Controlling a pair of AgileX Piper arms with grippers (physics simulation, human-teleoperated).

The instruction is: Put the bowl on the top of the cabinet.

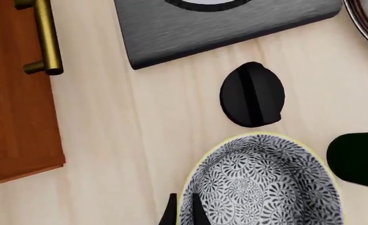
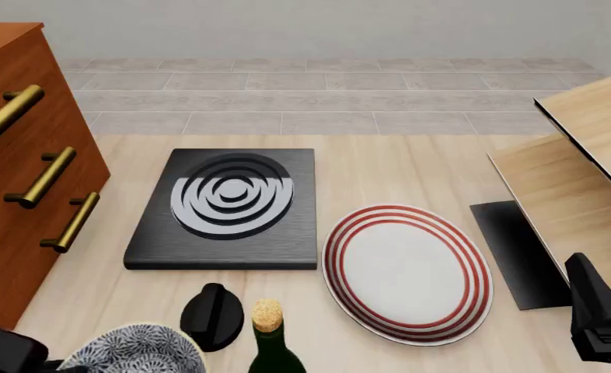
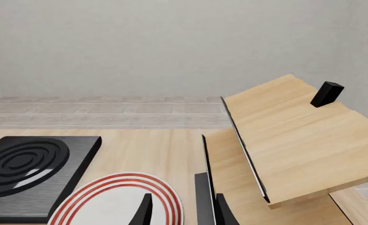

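Observation:
The bowl (image 2: 131, 351), blue-and-white patterned inside with a pale rim, is at the near left of the table, cut off by the front view's lower edge. In the left wrist view my left gripper (image 1: 182, 213) is closed on the bowl's (image 1: 265, 183) rim, one finger inside and one outside. I cannot tell whether the bowl rests on the table. The reddish-brown cabinet (image 2: 20, 179) with brass handles stands at the left, its top above the bowl. My right gripper (image 2: 584, 276) is open and empty at the near right, its fingers apart in the right wrist view (image 3: 184, 213).
A black slab with rings (image 2: 228, 206) lies mid-table. A large red-ringed plate (image 2: 407, 272) lies right of it. A black oval knob (image 2: 212, 315) and a corked bottle (image 2: 272, 342) stand just right of the bowl. A pale wood board structure (image 2: 585, 179) fills the right side.

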